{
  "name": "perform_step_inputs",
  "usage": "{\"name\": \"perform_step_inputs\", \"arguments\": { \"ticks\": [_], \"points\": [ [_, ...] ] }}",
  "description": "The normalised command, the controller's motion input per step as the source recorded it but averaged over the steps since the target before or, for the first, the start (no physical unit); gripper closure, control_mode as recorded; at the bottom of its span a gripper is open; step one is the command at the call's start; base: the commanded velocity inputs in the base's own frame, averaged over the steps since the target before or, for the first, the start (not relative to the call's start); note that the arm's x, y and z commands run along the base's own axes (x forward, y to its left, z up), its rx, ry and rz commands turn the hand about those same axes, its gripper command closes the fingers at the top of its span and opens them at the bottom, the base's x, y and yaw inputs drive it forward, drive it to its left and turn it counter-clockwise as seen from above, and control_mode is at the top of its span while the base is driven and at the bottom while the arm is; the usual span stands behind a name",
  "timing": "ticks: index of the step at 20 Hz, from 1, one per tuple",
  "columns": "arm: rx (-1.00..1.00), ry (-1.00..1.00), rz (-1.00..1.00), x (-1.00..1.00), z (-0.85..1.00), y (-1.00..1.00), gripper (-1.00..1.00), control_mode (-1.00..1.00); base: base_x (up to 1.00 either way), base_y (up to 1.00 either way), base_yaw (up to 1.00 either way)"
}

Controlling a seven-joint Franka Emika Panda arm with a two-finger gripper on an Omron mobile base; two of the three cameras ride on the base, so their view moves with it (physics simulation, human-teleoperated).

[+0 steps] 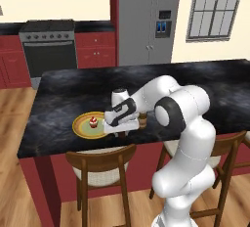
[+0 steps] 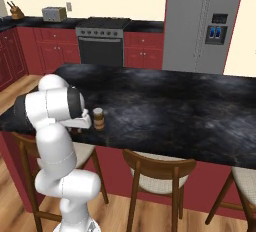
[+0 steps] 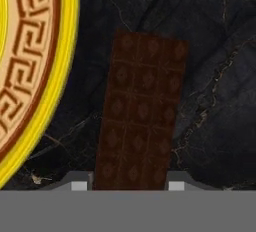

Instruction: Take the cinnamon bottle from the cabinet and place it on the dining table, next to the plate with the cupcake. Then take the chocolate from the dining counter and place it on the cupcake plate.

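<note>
Gripper (image 3: 129, 186): closed on near end of chocolate (image 3: 140, 113) | chocolate: flat on counter (image 3: 215, 51) ahead of fingertips, plate (image 3: 67, 51) just left | risk: end-only pinch may let bar pivot or slip on lifting

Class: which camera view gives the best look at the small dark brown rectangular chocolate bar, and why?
The hand view: the small dark brown rectangular chocolate bar lies on the black marbled stone island top, its squares clear, its near end between the end effector tips. In both base views the white arm hides it.
</note>
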Motion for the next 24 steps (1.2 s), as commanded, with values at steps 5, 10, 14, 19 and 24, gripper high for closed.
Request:
{"name": "perform_step_inputs", "arguments": {
  "ticks": [5,10,14,19,24],
  "points": [
    [0.03,0.0,-0.01,-0.03,0.38,-0.32,1.0,-1.0,0.0,0.0,0.0],
    [0.0,-0.01,0.0,-0.04,0.93,0.05,1.0,-1.0,0.0,0.0,0.0],
    [0.0,0.0,0.0,0.04,0.4,0.52,1.0,-1.0,0.0,0.0,0.0],
    [0.0,0.0,0.01,0.34,-0.01,0.63,1.0,-1.0,0.0,0.0,0.0],
    [0.0,0.0,0.0,0.26,0.0,0.25,1.0,-1.0,0.0,0.0,0.0]
  ]
}}
